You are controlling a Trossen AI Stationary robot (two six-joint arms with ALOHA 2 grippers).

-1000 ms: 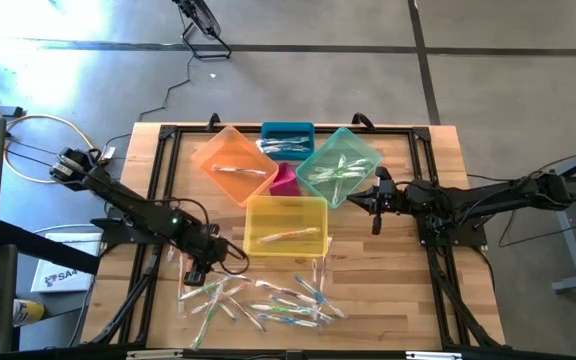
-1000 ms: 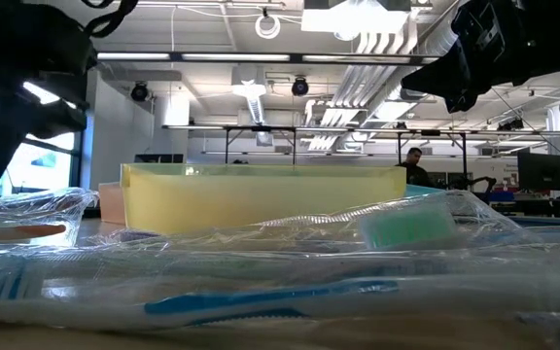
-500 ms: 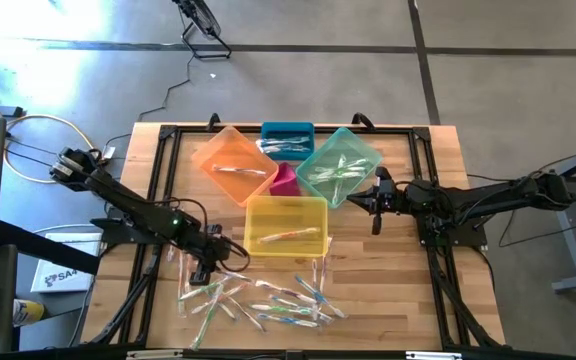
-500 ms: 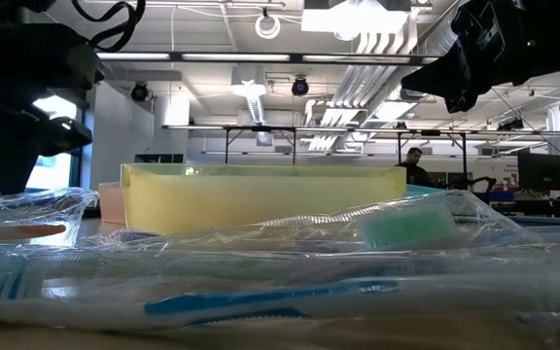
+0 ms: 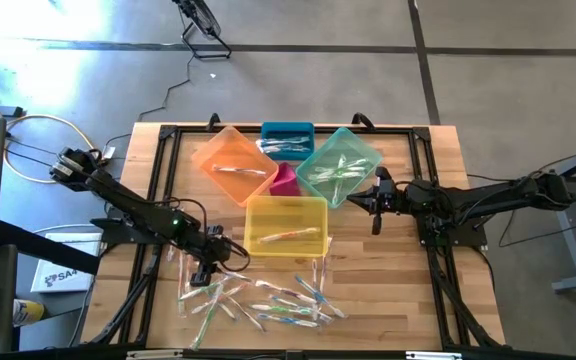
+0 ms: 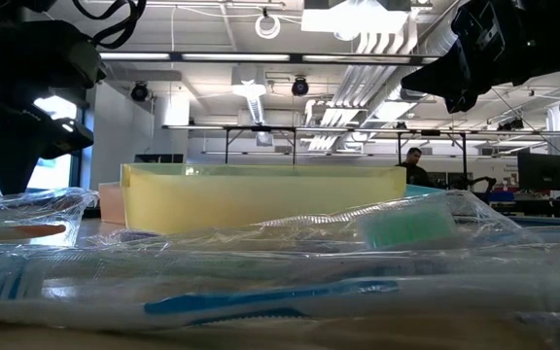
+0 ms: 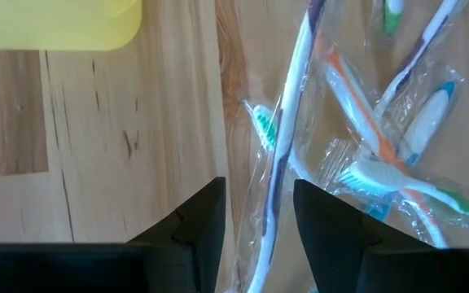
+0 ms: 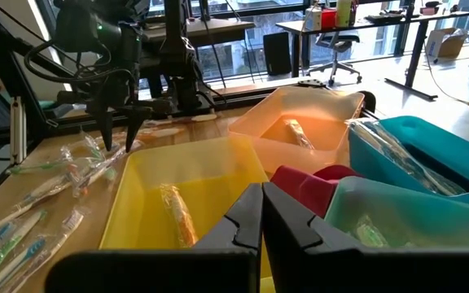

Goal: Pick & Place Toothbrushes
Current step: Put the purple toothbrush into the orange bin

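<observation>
Several wrapped toothbrushes (image 5: 258, 300) lie scattered on the wooden table near its front edge. My left gripper (image 5: 201, 275) (image 7: 258, 191) is open and points steeply down at the pile's left end. Its fingers are over one wrapped toothbrush with a white and dark blue handle (image 7: 287, 122), which lies flat on the table. From the right wrist view, the left gripper (image 8: 117, 130) shows open above the pile. My right gripper (image 5: 373, 203) (image 8: 261, 216) is shut on nothing and hovers level beside the teal bin (image 5: 339, 165). My left gripper is over the wrapped toothbrush's handle (image 7: 277, 175), fingers pointing down. Whether a finger touches the clear wrapper, I cannot tell. The toothbrush lies flat on the table.
Five bins stand clustered behind the pile: yellow (image 5: 285, 223), orange (image 5: 233, 163), blue (image 5: 287, 140), teal and a small pink one (image 5: 285, 180); most hold toothbrushes. Bare wood lies left of the pile (image 7: 96, 146). A person shows in the room far behind the table (image 6: 413, 165).
My left gripper has tipped more steeply downward over the left end of the toothbrush pile, staying open. The toothbrushes have not moved.
</observation>
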